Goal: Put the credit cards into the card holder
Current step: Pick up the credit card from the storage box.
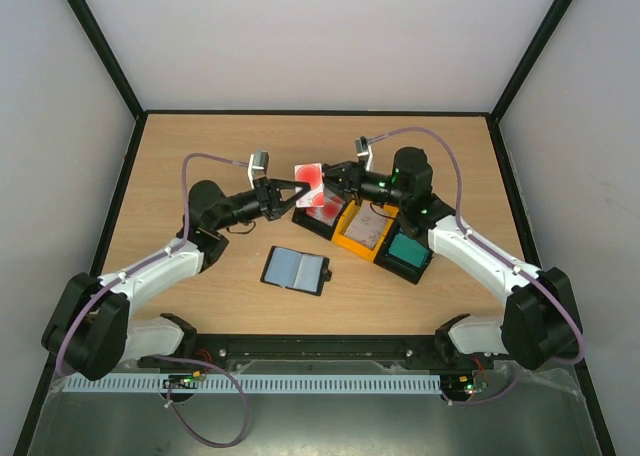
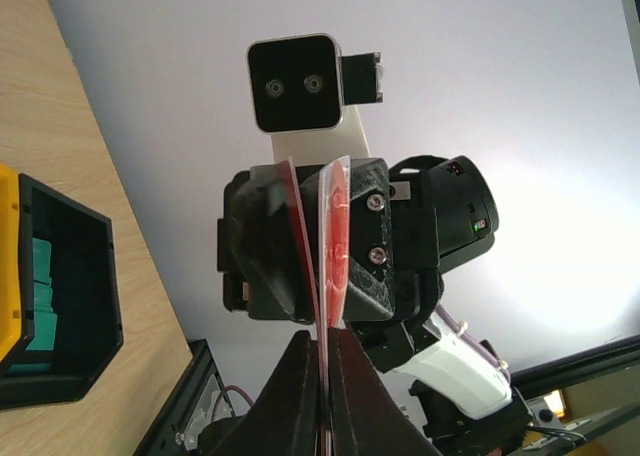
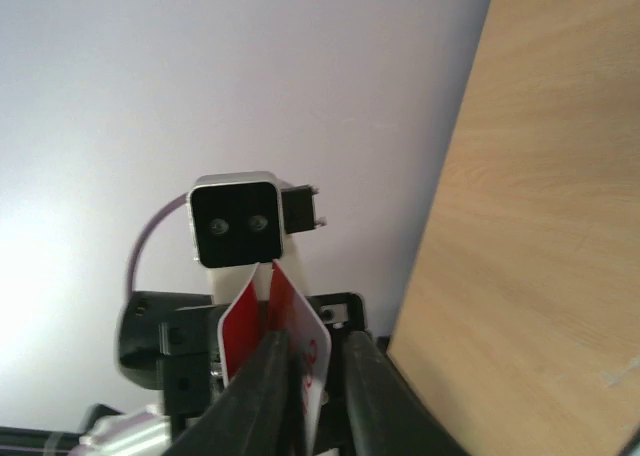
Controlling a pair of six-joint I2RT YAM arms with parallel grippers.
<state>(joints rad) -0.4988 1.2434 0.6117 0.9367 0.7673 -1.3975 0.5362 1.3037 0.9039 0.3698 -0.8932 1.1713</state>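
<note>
Table (image 1: 200, 136): wood top, all items on it. L arm (image 1: 150, 266) and R arm (image 1: 480, 261) stretch past the card holder (image 1: 296, 269) on either side, and their tips meet above and beyond it. The holder lies open and flat w/ grey inner slots up.

Beyond the holder and to its right are 3 bins in a slanting row, side by side:
- The black bin (image 1: 299, 219) is closest to the holder, w/ red cards (image 1: 325, 211) in it.
- The yellow bin (image 1: 345, 244) is next, w/ beige cards (image 1: 368, 226).
- The 2nd black bin (image 1: 400, 269) is farthest from the holder, w/ teal cards (image 1: 408, 248).

Two red-and-white cards (image 1: 309, 179) hang in the air beyond the holder, over the closest black bin, held roughly flat btwn the grippers.

L gripper (image 2: 322, 341): jaws fully closed, pinching both cards at one edge. The cards touch at the pinch and splay apart toward the other end.

R gripper (image 3: 315, 351) faces it from the holder's far-right side, fingers part-way apart. In the right wrist view one card sits btwn them and the other looks to be outside one finger. A gap shows btwn the card and one finger, so no clamp is seen.
</note>
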